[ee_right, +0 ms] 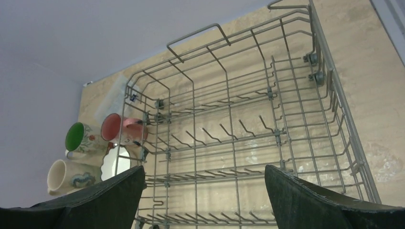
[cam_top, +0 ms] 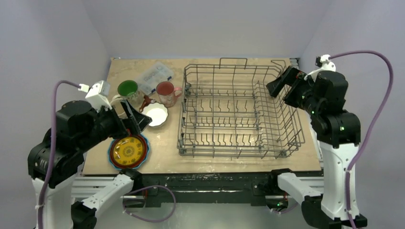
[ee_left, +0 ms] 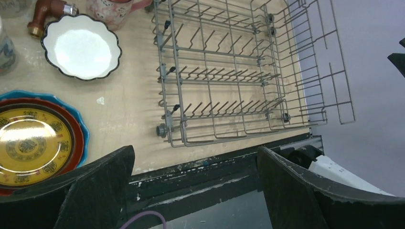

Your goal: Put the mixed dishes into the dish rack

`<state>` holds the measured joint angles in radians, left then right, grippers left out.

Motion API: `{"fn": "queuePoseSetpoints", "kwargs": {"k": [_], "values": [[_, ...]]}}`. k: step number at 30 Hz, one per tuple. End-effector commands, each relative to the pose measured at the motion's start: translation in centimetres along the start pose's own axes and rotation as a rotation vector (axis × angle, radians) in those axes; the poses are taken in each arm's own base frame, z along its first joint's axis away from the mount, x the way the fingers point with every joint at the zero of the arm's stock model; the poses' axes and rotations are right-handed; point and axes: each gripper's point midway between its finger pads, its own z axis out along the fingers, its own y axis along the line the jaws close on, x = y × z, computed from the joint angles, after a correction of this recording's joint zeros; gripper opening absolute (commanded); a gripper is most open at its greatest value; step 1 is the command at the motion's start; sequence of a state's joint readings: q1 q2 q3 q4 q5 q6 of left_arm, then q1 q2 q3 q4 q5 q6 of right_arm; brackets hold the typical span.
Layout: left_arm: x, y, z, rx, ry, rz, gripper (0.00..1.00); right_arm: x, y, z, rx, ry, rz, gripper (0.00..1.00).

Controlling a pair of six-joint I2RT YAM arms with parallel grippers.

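Judged at the very start: no dish yet in the large rectangular grey wire dish rack, set on the right half of the pale wooden table, tines upright, bare board visible through the wires. All left to load, grouped to the rack's left: near the front edge a stack of plates, yellow-patterned on top, orange beneath, blue at the bottom; just behind it a small white scalloped bowl; further back a pink mug close to the rack's left wall, and a cream mug with a green inside; a second cream mug, plain only from the right wrist. Left gripper above the gap between plates and bowl, jaws spread wide, holding nothing. Right gripper over the rack's far right corner, likewise spread and empty.
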<state>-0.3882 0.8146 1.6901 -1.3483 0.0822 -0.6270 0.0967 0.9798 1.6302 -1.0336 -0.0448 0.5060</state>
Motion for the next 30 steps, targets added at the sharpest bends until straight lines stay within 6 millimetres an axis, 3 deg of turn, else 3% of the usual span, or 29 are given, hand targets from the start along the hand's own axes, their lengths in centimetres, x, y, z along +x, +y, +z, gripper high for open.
{"fn": "queuePoseSetpoints", "kwargs": {"k": [1, 6, 13, 18, 21, 26, 30], "values": [[0.0, 0.7, 2.5, -0.079, 0.059, -0.071, 1.0, -1.1, 0.8, 2.1, -0.011, 0.0, 0.038, 0.99], [-0.1, 3.4, 5.2, -0.244, 0.076, -0.095, 1.0, -2.1, 0.8, 3.8, 0.011, -0.005, 0.041, 0.99], [0.5, 7.7, 5.9, -0.502, 0.134, -0.111, 1.0, -0.1, 0.6, 5.6, -0.004, 0.082, 0.016, 0.99], [-1.2, 10.0, 6.3, -0.621, 0.044, -0.096, 1.0, 1.2, 1.0, 7.8, -0.03, 0.144, 0.051, 0.99], [-2.9, 11.2, 7.0, -0.657, -0.011, 0.016, 1.0, 1.0, 1.7, 9.0, -0.051, 0.179, 0.042, 0.99], [-5.6, 13.2, 9.9, -0.671, -0.156, 0.208, 0.98, -0.7, 2.7, 10.0, -0.066, 0.166, 0.056, 0.99], [-6.0, 15.7, 12.7, -0.721, -0.136, 0.131, 1.0, -1.3, 2.8, 10.7, -0.051, 0.168, 0.047, 0.99]]}}
